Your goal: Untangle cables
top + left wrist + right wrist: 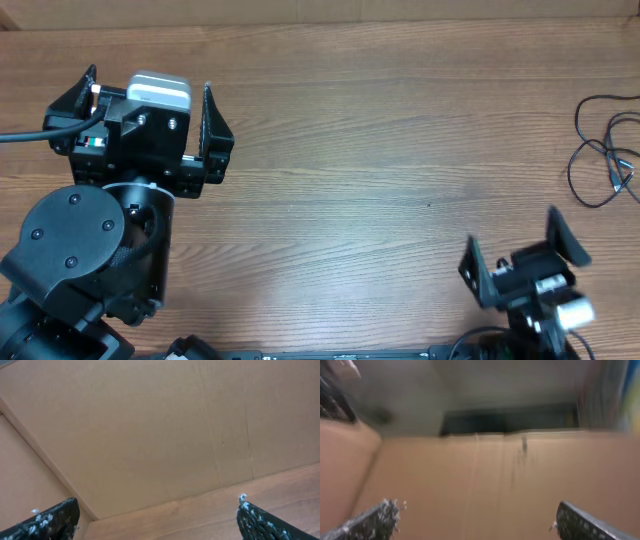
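While hovering with left fingers [213,120] and right fingers [560,238] spread wide and empty, not yet begun; next, must reach the tangled cables [613,170] at far right of counter [380,170].

Wood-grain table [380,180], plain brown cardboard wall [150,425] along its far edge.

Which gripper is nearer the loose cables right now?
Right. The right gripper, open, sits on the same side of the table as the cables, slightly closer to the robot. The left gripper, also open, is across the table.
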You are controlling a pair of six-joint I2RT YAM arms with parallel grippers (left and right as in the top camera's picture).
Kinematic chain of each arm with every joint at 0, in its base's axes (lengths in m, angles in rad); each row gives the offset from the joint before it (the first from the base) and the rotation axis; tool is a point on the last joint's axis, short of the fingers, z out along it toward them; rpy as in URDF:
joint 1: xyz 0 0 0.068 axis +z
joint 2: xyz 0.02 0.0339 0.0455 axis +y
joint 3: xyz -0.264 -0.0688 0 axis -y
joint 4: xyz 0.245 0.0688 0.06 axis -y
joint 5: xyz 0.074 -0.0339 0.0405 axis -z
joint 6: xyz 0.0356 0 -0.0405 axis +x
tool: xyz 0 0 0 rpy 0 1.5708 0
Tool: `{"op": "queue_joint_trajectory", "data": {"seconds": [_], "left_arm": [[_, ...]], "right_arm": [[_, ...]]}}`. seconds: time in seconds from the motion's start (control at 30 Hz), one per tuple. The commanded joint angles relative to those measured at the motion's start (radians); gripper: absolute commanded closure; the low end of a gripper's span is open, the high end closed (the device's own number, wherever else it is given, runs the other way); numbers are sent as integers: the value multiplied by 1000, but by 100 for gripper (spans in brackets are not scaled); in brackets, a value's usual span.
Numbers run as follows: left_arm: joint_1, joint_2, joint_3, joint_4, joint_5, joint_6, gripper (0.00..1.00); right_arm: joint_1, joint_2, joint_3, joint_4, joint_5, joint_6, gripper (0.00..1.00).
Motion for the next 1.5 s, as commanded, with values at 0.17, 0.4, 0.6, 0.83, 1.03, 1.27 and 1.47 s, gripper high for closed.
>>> {"op": "queue_joint_trajectory", "data": {"seconds": [0.17,0.4,0.6,0.83,1.03,1.27,1.47], "left_arm": [[-1,-3,-2,0,-9,-3,0],[-1,-3,-2,-29,-9,-3,0],[-1,-3,-2,-50,-9,-3,0],[-1,-3,-2,-52,-8,-3,0],[-1,-2,-2,-56,23,-19,0],[-1,2,-2,-76,221,-18,0],[-1,14,-2,98,254,7,0]], "right_arm": [[5,-6,-10,-427,218,-11,0],[5,-6,-10,-700,327,-11,0],[5,7,-9,-753,353,-11,0],[5,7,-9,-753,352,-11,0],[5,7,-9,-753,352,-11,0],[5,7,-9,-753,352,-11,0],[5,7,-9,-753,352,-11,0]]}}
